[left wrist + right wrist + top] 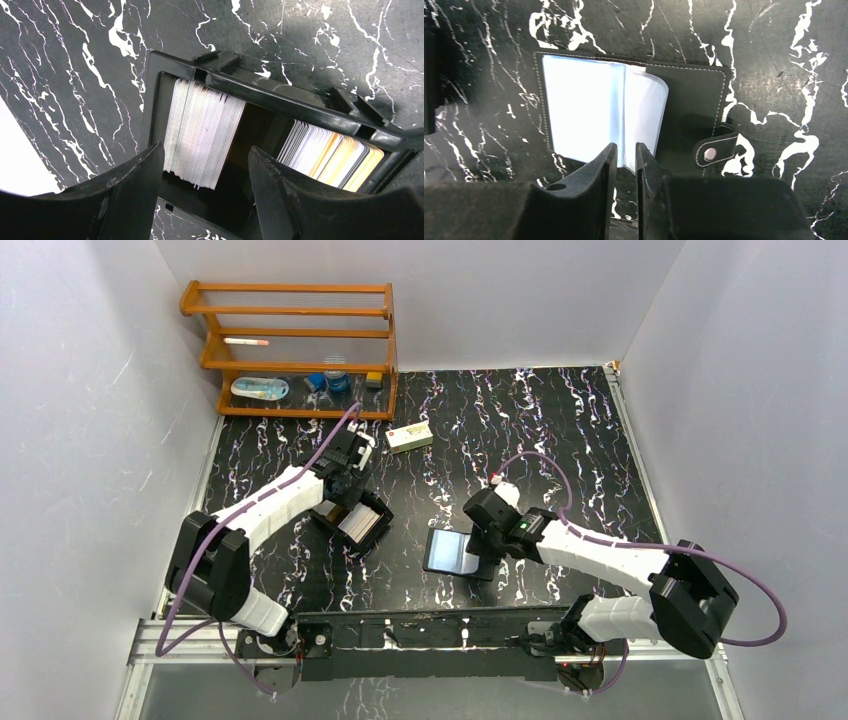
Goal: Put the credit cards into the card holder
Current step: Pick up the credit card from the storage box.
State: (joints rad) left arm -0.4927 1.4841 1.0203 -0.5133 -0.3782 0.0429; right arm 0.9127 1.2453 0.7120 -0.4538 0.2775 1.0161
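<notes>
The credit cards (200, 130) stand on edge as a white stack inside a black hinged box (280, 97), also seen in the top view (360, 524). My left gripper (205, 147) is open just above the box, its fingers on either side of the stack's near end, touching nothing. The card holder (694, 105) lies open on the table, its glossy blue-grey sleeves (584, 110) up. My right gripper (626, 146) is closed to a narrow gap at the near edge of the sleeves' fold. In the top view it (478, 545) sits at the right side of the holder (448, 550).
A second stack of white and yellow cards (332, 160) fills the box's other half. The holder's snap tab (716, 152) sticks out to the right. A cream carton (410, 437) lies behind. A wooden rack (290, 350) stands at the back left. White walls enclose the table.
</notes>
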